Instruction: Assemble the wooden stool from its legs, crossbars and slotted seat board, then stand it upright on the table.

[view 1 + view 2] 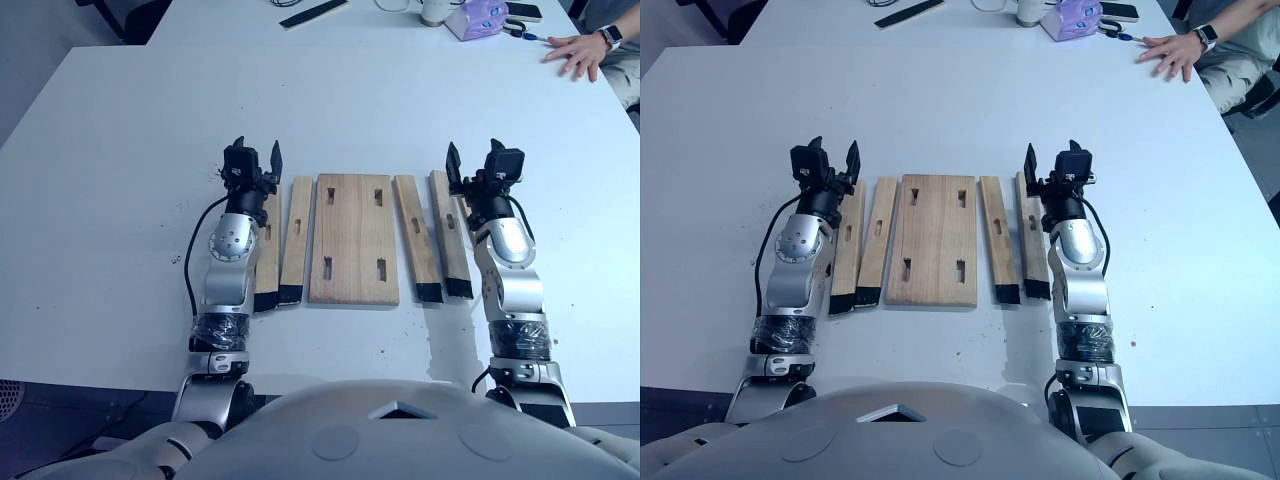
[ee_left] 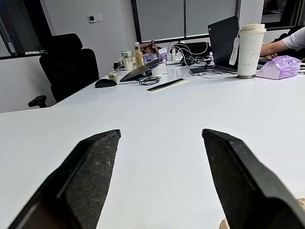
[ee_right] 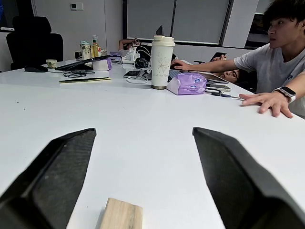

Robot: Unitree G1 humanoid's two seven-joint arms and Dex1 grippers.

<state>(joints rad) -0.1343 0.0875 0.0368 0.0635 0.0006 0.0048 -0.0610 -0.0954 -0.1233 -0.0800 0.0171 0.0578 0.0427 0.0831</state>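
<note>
Six wooden pieces lay flat on the white tabletop [image 1: 120,150], side by side and not joined. The seat board [image 1: 352,240], with four little slots in it, lay in the middle, between the two grippers and a bit nearer the robot than they were.

The left gripper [image 1: 258,150] was held raised over the tabletop. Its two fingers were spread wide with nothing between them. The outer left strip [image 1: 270,262] lay partly under that arm, with its far end just behind the gripper. The inner left strip [image 1: 297,235] lay just beside it, on the gripper's seat board side.

The right gripper [image 1: 473,150] was spread wide too and held nothing. The outer right strip [image 1: 450,235] had its far end just by this gripper, and the inner right strip [image 1: 415,235] lay next to it, toward the seat board.

Far beyond the right gripper stood a tall cup [image 3: 162,62] and a purple pack [image 3: 188,83].
</note>
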